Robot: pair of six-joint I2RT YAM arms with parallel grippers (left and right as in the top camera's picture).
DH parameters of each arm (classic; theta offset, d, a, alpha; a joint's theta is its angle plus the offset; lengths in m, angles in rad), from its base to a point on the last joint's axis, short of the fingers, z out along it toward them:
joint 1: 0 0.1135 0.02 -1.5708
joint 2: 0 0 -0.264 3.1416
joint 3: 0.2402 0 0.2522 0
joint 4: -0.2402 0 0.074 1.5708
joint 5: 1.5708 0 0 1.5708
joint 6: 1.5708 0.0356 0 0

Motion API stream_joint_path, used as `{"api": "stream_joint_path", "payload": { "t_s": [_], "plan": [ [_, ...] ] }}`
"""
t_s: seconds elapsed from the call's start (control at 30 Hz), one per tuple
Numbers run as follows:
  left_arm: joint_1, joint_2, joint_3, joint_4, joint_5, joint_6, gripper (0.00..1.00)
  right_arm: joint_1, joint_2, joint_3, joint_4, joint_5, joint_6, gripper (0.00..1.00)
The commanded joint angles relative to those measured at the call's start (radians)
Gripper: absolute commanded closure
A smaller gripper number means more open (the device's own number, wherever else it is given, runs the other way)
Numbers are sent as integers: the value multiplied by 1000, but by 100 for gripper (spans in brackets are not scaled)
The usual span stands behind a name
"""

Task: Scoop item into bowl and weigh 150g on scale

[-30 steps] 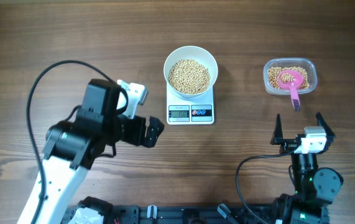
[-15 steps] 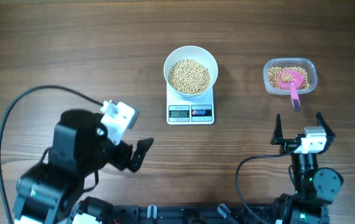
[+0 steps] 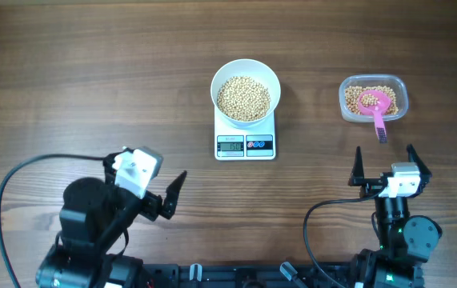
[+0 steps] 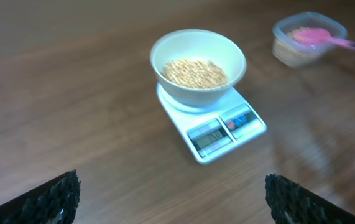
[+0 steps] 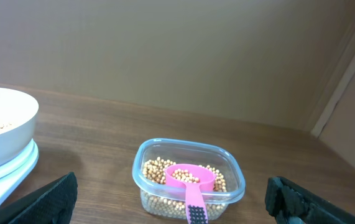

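The white bowl [image 3: 246, 80] stands on the scale [image 3: 246, 146] at the table's middle back and holds a mound of beige beans [image 3: 243, 98]. The same bowl [image 4: 198, 62] and scale [image 4: 217, 134] show ahead in the left wrist view. My left gripper [image 3: 146, 172] is open and empty at the front left, well short of the scale. Near the front right, my right gripper [image 3: 384, 156] is open and empty too, just in front of a clear tub [image 3: 374, 98]. The tub [image 5: 188, 180] holds more beans and a pink scoop [image 5: 191, 180] with some in its cup.
The scoop's handle [image 3: 379, 128] sticks out over the tub's near rim toward my right gripper. A black cable [image 3: 20, 180] loops off the left arm. A beige wall and a table edge [image 5: 326, 146] show behind the tub in the right wrist view.
My left arm has drawn back from beside the scale toward the front left edge, its gripper staying open. The right arm, bowl and tub have not moved.
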Motion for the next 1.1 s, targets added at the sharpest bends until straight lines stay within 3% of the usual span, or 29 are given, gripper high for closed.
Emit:
{"api": "stream_joint_path", "payload": {
  "t_s": [0.0,0.2,0.63,1.07],
  "plan": [
    [36,-101,-90,40,-5,16,0,5,-14,-2,5,-12,-3,0],
    [86,-264,-225,138,-5,16,0,5,-14,-2,5,-12,-3,0],
    [175,-448,-401,301,-5,16,0,5,-14,-2,5,-12,-3,0],
    [183,-456,-502,517,-9,16,0,5,-14,-2,5,-12,-3,0]
  ]
}}
